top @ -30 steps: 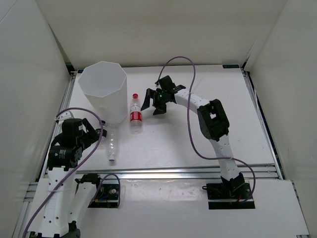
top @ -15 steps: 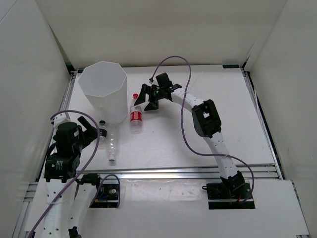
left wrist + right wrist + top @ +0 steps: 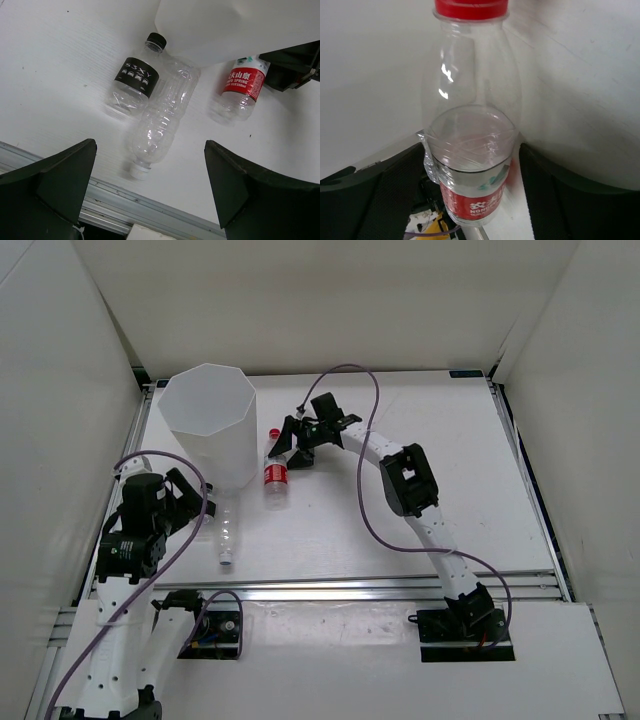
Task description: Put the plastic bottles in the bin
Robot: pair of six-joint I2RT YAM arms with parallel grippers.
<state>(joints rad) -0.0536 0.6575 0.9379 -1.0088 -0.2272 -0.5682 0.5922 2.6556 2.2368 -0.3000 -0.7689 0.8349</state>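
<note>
Nearest the arm bases, the left hand (image 3: 150, 142) hangs spread wide above the white tabletop (image 3: 330, 530), gripping nothing; under it the unlabelled clear bottle (image 3: 162, 117) lies flat against the black-capped bottle (image 3: 134, 82); farther off, the red-capped bottle (image 3: 241, 87) lies just beside the upright bin (image 3: 230, 455); the right hand (image 3: 470, 147) straddles its shoulder, fingers close against it, though a firm clamp cannot be told; white walls (image 3: 300, 300) enclose everything.

Your bin (image 3: 207, 420) stands at the table's (image 3: 450, 490) ten o'clock. The first bottle (image 3: 274, 472) lies at its four o'clock, with the second bottle (image 3: 228, 530) and third bottle (image 3: 132, 82) side by side at its six.
</note>
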